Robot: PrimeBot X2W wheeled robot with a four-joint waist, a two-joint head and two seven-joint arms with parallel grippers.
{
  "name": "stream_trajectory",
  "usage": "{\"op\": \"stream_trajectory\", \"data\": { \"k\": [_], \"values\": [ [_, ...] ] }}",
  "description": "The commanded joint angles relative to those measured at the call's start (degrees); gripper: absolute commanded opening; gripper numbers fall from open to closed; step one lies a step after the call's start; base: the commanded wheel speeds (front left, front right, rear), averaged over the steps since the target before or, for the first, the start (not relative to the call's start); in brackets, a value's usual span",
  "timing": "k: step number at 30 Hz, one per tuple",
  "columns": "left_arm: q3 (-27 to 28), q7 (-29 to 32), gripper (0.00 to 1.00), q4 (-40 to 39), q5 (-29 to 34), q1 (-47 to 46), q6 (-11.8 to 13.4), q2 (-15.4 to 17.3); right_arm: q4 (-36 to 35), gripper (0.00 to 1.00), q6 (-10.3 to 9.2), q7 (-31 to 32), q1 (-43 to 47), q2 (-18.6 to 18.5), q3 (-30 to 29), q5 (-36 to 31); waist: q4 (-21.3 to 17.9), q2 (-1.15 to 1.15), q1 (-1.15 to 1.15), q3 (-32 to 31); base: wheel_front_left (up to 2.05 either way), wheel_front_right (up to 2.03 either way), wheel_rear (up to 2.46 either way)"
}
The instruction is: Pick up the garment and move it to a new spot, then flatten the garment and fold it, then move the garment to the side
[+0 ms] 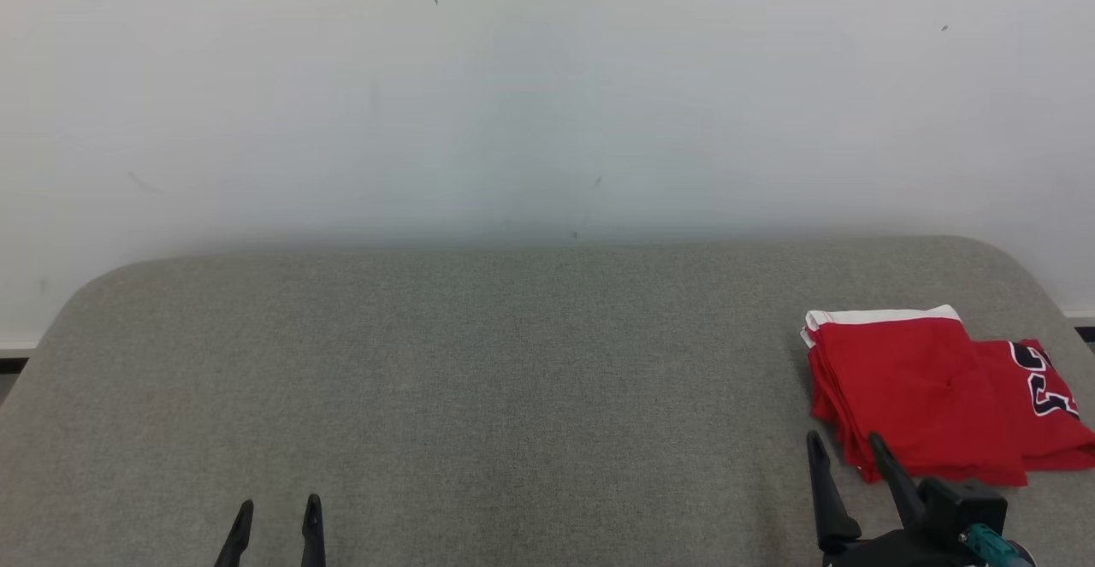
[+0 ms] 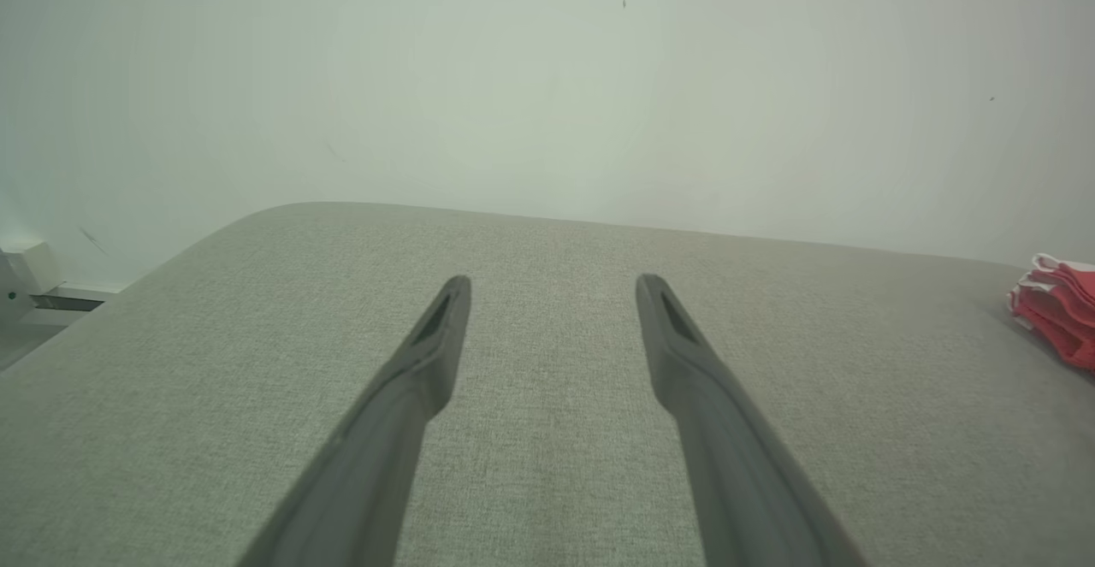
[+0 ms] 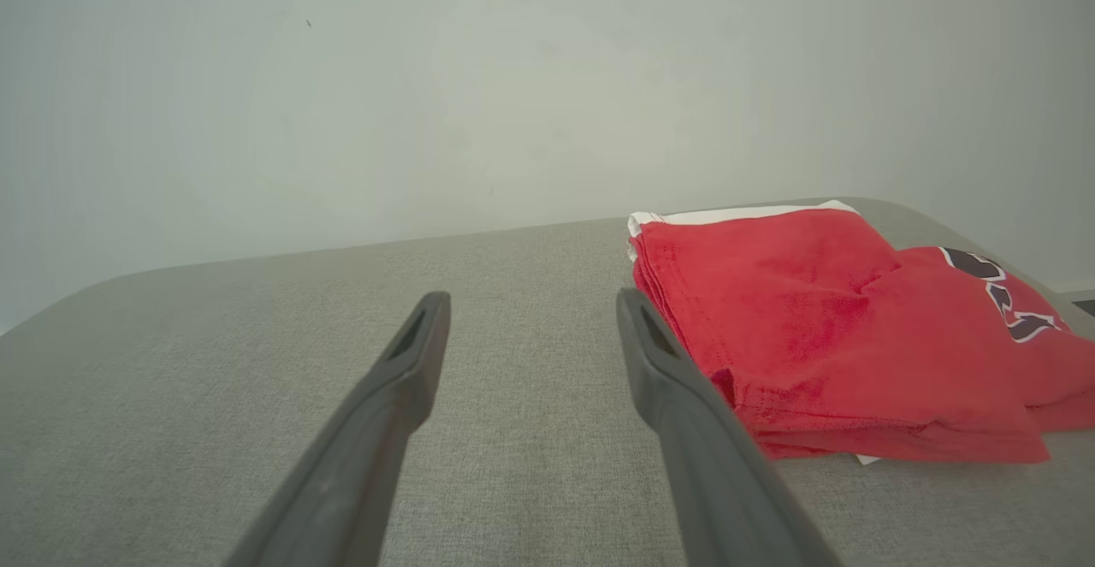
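Findings at this moment: the garment (image 1: 932, 396) is a red piece lying folded into a layered stack at the right of the head view, on the grey cloth-covered table (image 1: 513, 362) and close to its right edge. A white band (image 1: 881, 316) runs along the far side, and a flap with dark lettering (image 1: 1039, 379) sticks out at the right. I judge this to be the set-aside position the task asks for. The fold is done, the stack sits off to the side, and the middle of the table is bare cloth. My right gripper (image 1: 843, 436) sits at the lower right of the head view, jaws spread wide and holding nothing. In the right wrist view its right finger runs just beside the near left corner of the stack. I cannot tell whether it brushes the fabric, but nothing is pinched between the fingers. My left gripper (image 1: 280, 503) is at the lower left, well apart from the garment, also spread wide and empty, with its tips over bare table. Both point toward the pale wall (image 1: 513, 79) behind the table. Assessment: the stack's edges are fairly even on the left, but the lettered flap spoils the outline. If any correction is wanted, the right arm is the one placed to make it
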Motion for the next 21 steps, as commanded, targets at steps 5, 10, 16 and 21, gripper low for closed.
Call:
{"op": "stream_trajectory", "data": {
  "k": [5,10,16,21],
  "values": [
    [1.2,-0.2,1.00,0.8,1.7,0.4,-0.8,-0.6,-3.0,1.00,-0.16,1.3,2.4,0.7,-0.8,-2.0,-0.4,0.00,0.01,0.1,0.00,0.00,0.00],
    [2.2,-0.2,1.00,0.9,2.5,0.5,-1.3,-1.0,-4.5,1.00,-0.16,2.1,3.0,0.9,-0.6,-2.6,-0.6,0.00,0.01,0.1,0.00,0.00,0.00],
    [3.1,-0.2,1.00,1.5,2.8,0.6,-1.6,-1.5,-5.2,1.00,-0.16,2.8,3.5,0.9,-1.0,-2.2,-0.7,0.00,0.01,0.2,0.00,0.00,0.00],
    [3.5,-0.2,1.00,1.7,2.7,0.2,-1.9,-1.8,-5.4,1.00,-0.16,2.9,3.6,0.9,-1.3,-1.7,-0.7,0.00,0.01,0.3,0.00,0.00,0.00]
  ]
}}
